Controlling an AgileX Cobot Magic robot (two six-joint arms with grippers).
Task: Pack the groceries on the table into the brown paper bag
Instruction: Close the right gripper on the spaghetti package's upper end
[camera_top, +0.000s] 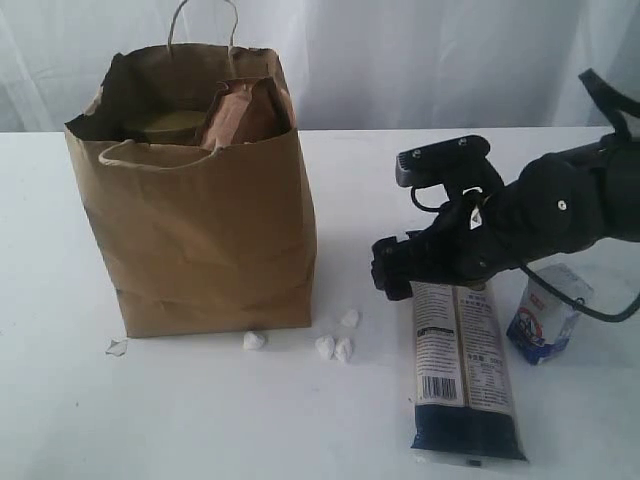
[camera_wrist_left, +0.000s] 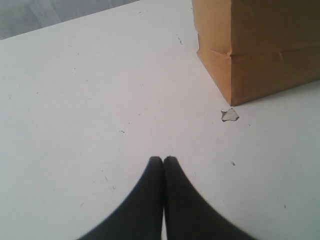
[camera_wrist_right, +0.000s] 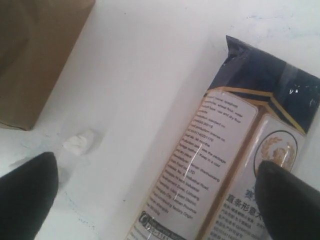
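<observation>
The brown paper bag (camera_top: 200, 200) stands upright at the left of the table (camera_top: 200, 420). A brown-red pouch (camera_top: 245, 112) and a round gold lid (camera_top: 170, 125) show inside its rim. A long dark-blue packet (camera_top: 462, 370) lies flat at the right, with a small white-blue carton (camera_top: 548, 315) beside it. My right gripper (camera_top: 395, 275) hovers open over the packet's far end. In the right wrist view the right gripper (camera_wrist_right: 157, 200) is spread wide, one finger over the packet (camera_wrist_right: 225, 165) and the other over bare table. My left gripper (camera_wrist_left: 163, 160) is shut and empty, well above the table, away from the bag's corner (camera_wrist_left: 260, 50).
Several small white crumbs (camera_top: 335, 347) lie on the table between the bag and the packet; one crumb (camera_wrist_right: 80, 142) shows near the bag's base (camera_wrist_right: 35, 55). A torn paper scrap (camera_wrist_left: 230, 115) lies by the bag's near left corner.
</observation>
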